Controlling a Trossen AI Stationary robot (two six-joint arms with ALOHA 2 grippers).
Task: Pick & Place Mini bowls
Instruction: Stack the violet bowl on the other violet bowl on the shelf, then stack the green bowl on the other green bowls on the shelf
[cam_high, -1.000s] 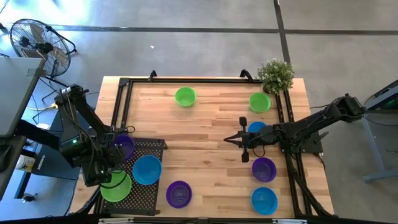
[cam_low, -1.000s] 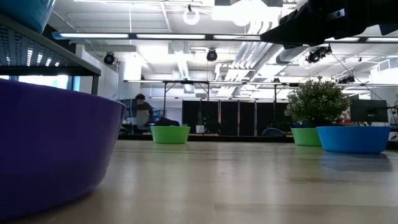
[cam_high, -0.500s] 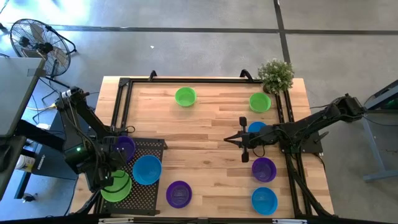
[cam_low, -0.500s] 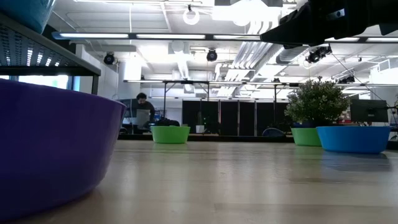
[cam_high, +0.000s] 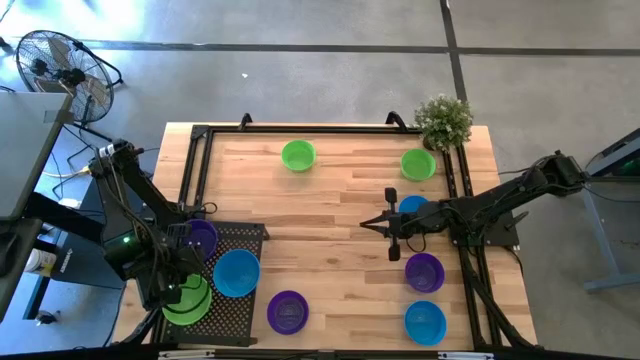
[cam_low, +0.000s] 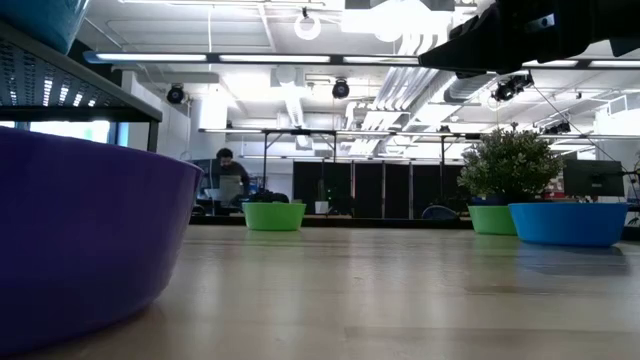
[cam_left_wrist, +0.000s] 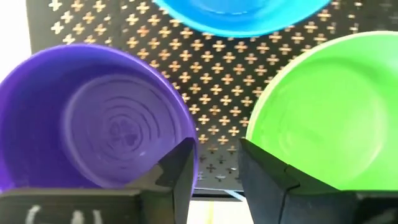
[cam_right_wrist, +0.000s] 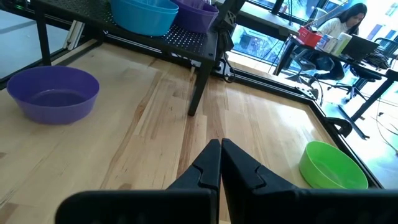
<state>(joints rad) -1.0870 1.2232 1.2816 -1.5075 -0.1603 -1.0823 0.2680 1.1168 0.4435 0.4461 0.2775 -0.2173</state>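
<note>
Three mini bowls sit on the black perforated rack (cam_high: 250, 235) at the table's near left: purple (cam_high: 201, 236), blue (cam_high: 237, 272) and green (cam_high: 190, 302). My left gripper (cam_left_wrist: 214, 169) points down, open, over the gap between the purple bowl (cam_left_wrist: 93, 118) and the green bowl (cam_left_wrist: 329, 106). Other bowls rest on the wood: purple (cam_high: 288, 311), green (cam_high: 298, 155), green (cam_high: 418, 164), blue (cam_high: 412, 206), purple (cam_high: 424, 271), blue (cam_high: 425, 321). My right gripper (cam_right_wrist: 219, 157) hovers shut above the table's middle (cam_high: 368, 224). My left gripper stands open, coming from above, with one finger (cam_left_wrist: 177, 171) at the purple bowl's rim (cam_left_wrist: 190, 144) on the side facing the green bowl. Whether that finger touches the rim I cannot tell. The bowl rests upright on the rack.
A potted plant (cam_high: 443, 120) stands at the far right corner. A black frame (cam_high: 300, 129) runs along the table's edges. Bare wood lies between the rack and my right arm (cam_high: 480, 210). A fan (cam_high: 55, 60) stands off the table's left; a person (cam_low: 228, 180) sits far behind.
</note>
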